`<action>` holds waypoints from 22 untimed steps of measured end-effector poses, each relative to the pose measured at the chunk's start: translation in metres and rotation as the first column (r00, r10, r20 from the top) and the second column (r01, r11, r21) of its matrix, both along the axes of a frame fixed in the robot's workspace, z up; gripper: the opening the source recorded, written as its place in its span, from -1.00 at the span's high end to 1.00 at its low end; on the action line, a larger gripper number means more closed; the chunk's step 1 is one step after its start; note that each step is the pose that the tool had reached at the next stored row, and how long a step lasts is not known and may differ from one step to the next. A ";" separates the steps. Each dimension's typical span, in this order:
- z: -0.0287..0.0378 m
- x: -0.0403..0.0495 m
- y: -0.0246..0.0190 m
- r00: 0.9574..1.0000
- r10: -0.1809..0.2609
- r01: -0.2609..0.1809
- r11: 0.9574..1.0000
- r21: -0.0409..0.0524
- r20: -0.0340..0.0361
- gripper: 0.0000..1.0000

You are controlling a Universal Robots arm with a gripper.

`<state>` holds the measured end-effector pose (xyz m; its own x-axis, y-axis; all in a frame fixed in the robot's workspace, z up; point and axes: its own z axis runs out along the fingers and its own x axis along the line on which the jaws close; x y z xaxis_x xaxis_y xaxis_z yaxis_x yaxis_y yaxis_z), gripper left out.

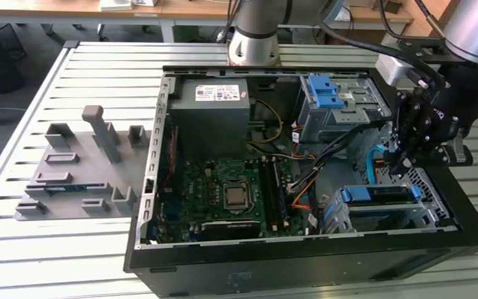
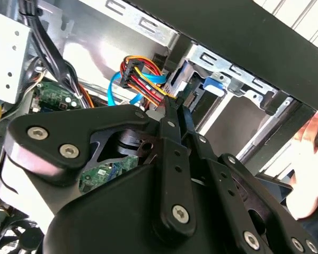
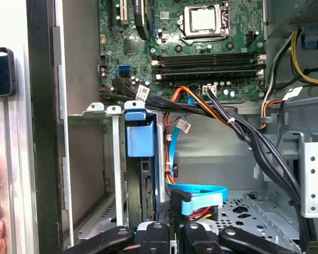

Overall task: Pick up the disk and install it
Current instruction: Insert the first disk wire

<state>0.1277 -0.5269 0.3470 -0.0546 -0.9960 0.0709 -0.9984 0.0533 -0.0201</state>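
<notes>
An open black computer case (image 1: pixel 305 261) lies on its side on a slatted metal table (image 1: pixel 98 68), towards the edge at the exterior view's right, with a grey moulded fixture (image 1: pixel 77 168) on the slats near the opposite edge. The disk (image 1: pixel 378 195) sits on edge in the lower drive bay at the case's near corner on the exterior view's right. In the first wrist view its blue carrier (image 3: pixel 140 138) stands between the bay's metal walls. The gripper (image 1: pixel 401 163) hangs inside the case just above that bay. In the second wrist view its fingers (image 2: pixel 172 121) are drawn together, with their tips at the connector of a red, yellow and orange wire bundle (image 2: pixel 143 79). Whether they nip anything cannot be told. A flat blue data cable (image 3: pixel 199 191) loops just beside the gripper. The grey power supply (image 1: pixel 214 121) carries a white sticker (image 1: pixel 218 92) with coloured marks, but its print is too small to read. White tags on the black cables (image 3: pixel 143 92) are likewise illegible. The green motherboard (image 1: pixel 214 187) lies between the power supply and the case's near wall. A person's hand (image 2: pixel 310 153) is beside the case.
</notes>
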 end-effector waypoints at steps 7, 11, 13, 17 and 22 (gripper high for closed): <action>-0.0028 0.0000 -0.0047 1.000 0.000 0.000 1.000 0.000 0.000 0.66; -0.0036 0.0000 -0.0049 1.000 0.000 0.000 1.000 0.010 0.000 0.66; -0.0041 0.0000 -0.0051 1.000 0.000 0.000 1.000 0.024 0.000 0.66; -0.0059 0.0000 -0.0092 1.000 0.000 0.000 0.999 0.033 0.000 0.66; -0.0083 0.0000 -0.0157 1.000 0.000 0.000 0.999 0.035 0.000 0.66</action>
<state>0.1277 -0.5425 0.3387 -0.0546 -0.9979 0.0359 -0.9984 0.0540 -0.0182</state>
